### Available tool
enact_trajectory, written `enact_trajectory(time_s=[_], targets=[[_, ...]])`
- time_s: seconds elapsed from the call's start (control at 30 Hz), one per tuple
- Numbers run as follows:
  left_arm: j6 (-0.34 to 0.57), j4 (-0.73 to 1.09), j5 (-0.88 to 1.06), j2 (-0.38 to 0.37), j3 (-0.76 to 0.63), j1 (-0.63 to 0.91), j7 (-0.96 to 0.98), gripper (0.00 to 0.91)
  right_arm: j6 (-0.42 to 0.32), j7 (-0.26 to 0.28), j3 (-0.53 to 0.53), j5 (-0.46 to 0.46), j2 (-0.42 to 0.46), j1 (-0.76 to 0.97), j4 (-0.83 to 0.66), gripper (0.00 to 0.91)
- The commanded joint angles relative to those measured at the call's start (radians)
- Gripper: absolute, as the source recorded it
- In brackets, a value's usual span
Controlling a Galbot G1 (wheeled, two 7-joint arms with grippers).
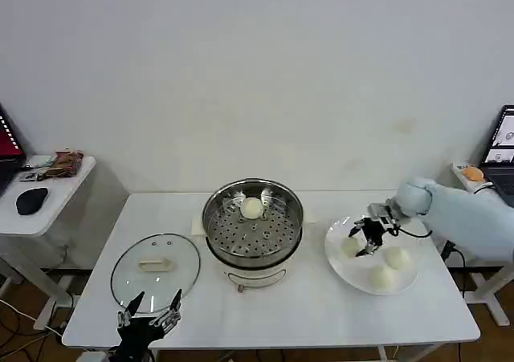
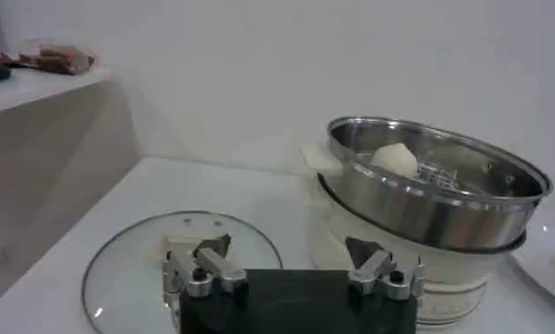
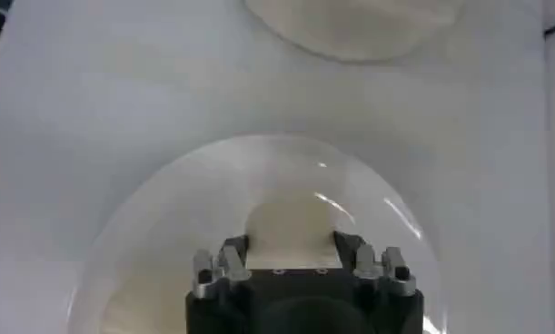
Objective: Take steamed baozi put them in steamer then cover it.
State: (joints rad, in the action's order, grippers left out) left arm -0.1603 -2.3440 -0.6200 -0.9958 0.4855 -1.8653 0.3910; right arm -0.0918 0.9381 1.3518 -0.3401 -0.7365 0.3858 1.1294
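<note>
Head view showed the left gripper (image 1: 152, 305) parked at the table's (image 1: 313, 314) near edge, jaws spread wide and empty, just short of the cover (image 1: 156, 267) lying flat. At centre stood the steamer (image 1: 252, 232) with one baozi (image 1: 252, 208) on its tray. To the right, the right gripper (image 1: 363, 242) reached over the plate (image 1: 340, 259), its jaws straddling a bun (image 1: 351, 246); two more buns (image 1: 396, 258) lay beside.

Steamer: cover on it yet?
No. The cover lies flat on the table, left of the open steamer.
</note>
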Motion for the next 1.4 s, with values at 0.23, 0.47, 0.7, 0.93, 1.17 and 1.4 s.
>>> enact_trajectory(time_s=[0.23, 0.47, 0.7, 0.93, 1.17, 1.4], targets=[[0.001, 0.000, 0.000, 0.004, 0.000, -0.002, -0.001, 0.907, 0.021, -0.001, 0.176, -0.153, -0.006, 0.354, 0.182, 0.665], [0.003, 0.001, 0.000, 0.003, 0.000, -0.001, -0.002, 0.907, 0.094, -0.028, 0.219, -0.286, -0.072, 0.455, 0.253, 0.675], [0.003, -0.002, 0.001, 0.007, 0.001, 0.001, -0.001, 0.907, 0.180, -0.061, 0.258, -0.406, -0.157, 0.524, 0.282, 0.675], [0.004, -0.005, 0.009, 0.008, -0.009, 0.010, -0.001, 0.907, 0.260, -0.102, 0.254, -0.496, -0.291, 0.499, 0.251, 0.675], [0.007, -0.001, 0.009, 0.012, -0.003, 0.017, -0.001, 0.907, 0.308, -0.155, 0.253, -0.560, -0.396, 0.454, 0.210, 0.675], [0.007, 0.001, 0.010, 0.008, -0.004, 0.028, 0.001, 0.907, 0.345, -0.185, 0.234, -0.631, -0.494, 0.401, 0.163, 0.675]])
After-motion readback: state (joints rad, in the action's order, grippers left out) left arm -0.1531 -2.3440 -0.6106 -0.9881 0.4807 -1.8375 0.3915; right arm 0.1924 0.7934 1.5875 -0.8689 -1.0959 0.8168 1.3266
